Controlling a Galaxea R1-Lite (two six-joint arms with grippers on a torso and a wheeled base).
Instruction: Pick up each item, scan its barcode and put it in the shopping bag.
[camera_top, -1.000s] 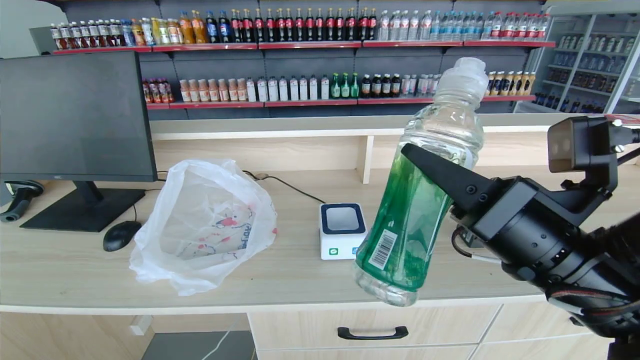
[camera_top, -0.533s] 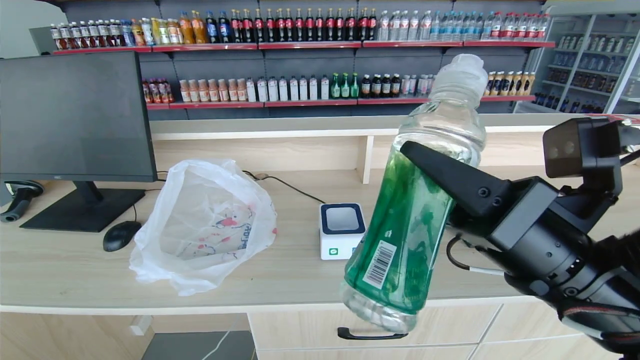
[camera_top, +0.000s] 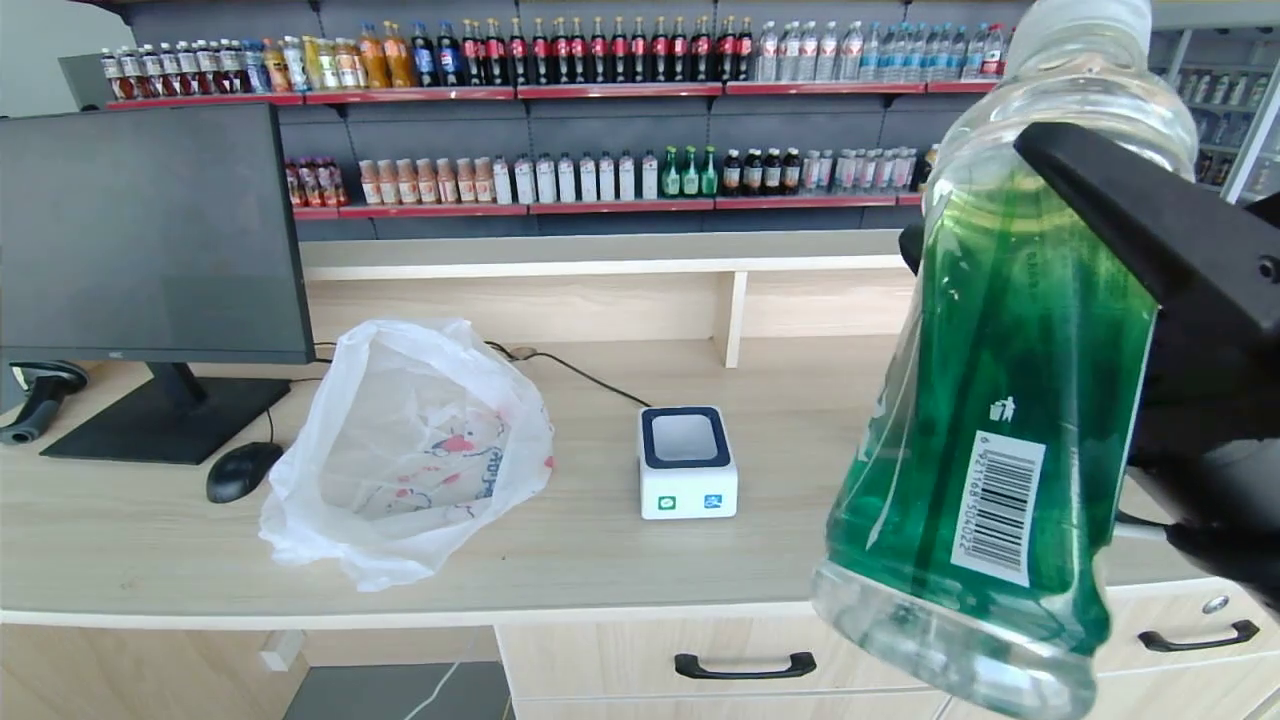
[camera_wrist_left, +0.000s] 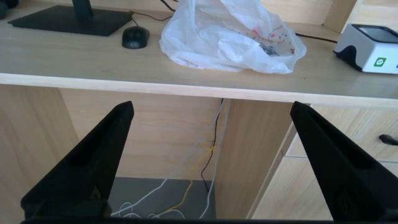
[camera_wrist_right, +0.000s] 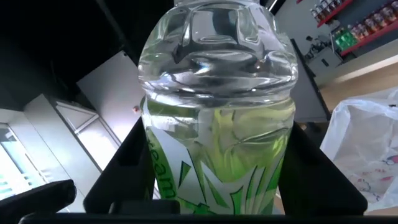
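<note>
- A clear bottle with a green label hangs in the air, clamped at its upper body between the two black fingers of the right gripper.
- One finger crosses the front of the bottle just under its shoulder. The other presses on the far side.
- The bottle's long axis runs nearly upright across the fingers. The cap end leans a little to the robot's right above them, and the base hangs below them.
- The barcode sits low on the label, well below the fingers, and faces the robot's head.
- The scanner, a small white box with its window facing up, stands on the counter. It is lower than the fingers, off to the robot's left and well apart from the bottle's base.
- Judged from this, the barcode must be turned downward and carried left over that window; the right arm is the nearer one.
- The shopping bag lies open beyond the scanner, farther left.
- The left gripper is just in front of the counter edge, fingers spread wide, holding nothing.
</note>
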